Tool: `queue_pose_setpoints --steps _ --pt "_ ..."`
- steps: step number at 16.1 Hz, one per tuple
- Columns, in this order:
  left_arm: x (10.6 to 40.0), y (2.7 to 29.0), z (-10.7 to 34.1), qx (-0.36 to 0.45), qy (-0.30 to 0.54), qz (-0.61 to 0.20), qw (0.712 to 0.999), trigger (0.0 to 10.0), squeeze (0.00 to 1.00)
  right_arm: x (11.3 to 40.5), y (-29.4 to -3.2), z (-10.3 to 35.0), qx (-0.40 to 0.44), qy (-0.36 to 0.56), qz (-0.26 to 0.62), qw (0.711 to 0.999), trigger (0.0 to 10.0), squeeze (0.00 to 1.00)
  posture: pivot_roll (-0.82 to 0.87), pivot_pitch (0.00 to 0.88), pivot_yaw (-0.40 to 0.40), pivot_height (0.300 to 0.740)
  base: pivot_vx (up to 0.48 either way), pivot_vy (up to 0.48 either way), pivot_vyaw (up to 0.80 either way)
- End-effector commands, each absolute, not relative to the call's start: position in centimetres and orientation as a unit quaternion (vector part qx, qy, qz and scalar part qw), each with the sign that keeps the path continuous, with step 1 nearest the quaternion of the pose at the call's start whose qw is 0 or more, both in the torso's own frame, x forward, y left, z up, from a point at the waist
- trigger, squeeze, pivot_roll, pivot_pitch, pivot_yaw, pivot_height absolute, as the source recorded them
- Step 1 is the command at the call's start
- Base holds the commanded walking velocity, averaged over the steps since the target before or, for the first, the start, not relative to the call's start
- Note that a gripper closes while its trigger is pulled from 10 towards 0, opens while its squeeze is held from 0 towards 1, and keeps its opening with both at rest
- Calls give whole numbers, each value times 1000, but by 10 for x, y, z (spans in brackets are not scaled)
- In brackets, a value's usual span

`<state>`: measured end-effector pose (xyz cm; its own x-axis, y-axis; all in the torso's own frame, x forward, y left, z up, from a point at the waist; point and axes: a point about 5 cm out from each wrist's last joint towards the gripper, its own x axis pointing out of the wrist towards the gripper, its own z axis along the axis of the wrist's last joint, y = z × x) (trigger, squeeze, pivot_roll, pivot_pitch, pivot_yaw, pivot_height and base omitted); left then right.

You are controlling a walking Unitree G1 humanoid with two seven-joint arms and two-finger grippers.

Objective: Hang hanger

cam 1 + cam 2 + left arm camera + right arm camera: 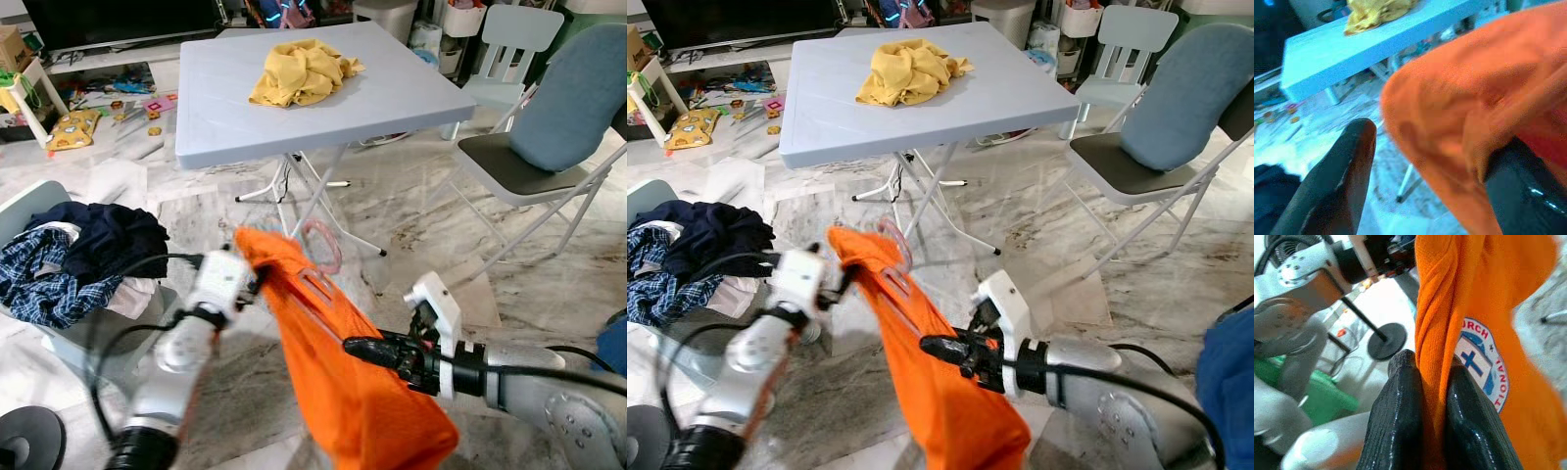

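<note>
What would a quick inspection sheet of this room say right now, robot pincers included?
Surface: grey folding table, with a crumpled yellow cloth on it.
Job's things: orange shirt on a pink hanger, between both arms.
Clutter: laundry basket of dark clothes; toys on the floor.
Grippers: left pincer is open at the shirt's top; right pincer is pinched on a shirt fold.
Cables: black cable loops along the left arm.
Surroundings: marble floor, folding chair with blue cushion.

A matt, knitted orange cloth shirt (362, 382) is seen against glossy black plastic fingers (1400, 421), a smooth pale plastic table (235, 117) and polished marble floor (411, 206).
</note>
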<state>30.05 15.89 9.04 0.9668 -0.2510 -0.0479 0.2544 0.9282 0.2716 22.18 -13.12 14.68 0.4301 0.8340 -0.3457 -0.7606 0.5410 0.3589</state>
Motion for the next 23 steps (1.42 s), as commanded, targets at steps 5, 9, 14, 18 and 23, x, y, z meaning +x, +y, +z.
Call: queue_pose_setpoints --steps 5,9,14,18,23 --pt "299 188 89 153 23 -88 984 0 0 225 -148 147 39 195 451 870 10000 0 -156 32 39 740 0 0 0" --pt "303 199 95 162 20 -77 984 0 0 217 -176 144 -11 208 451 868 10000 0 -158 30 46 740 0 0 0" --pt "306 207 99 169 20 -69 983 0 0 198 -231 151 -145 255 507 810 10000 0 -162 31 54 740 0 0 0" --pt "306 211 99 169 29 -65 983 0 0 193 -268 178 -210 259 536 775 10000 0 -172 33 57 740 0 0 0" --pt "304 199 87 145 62 -110 981 0 0 206 -276 219 -201 181 541 796 10000 0 -178 35 67 740 0 0 0"
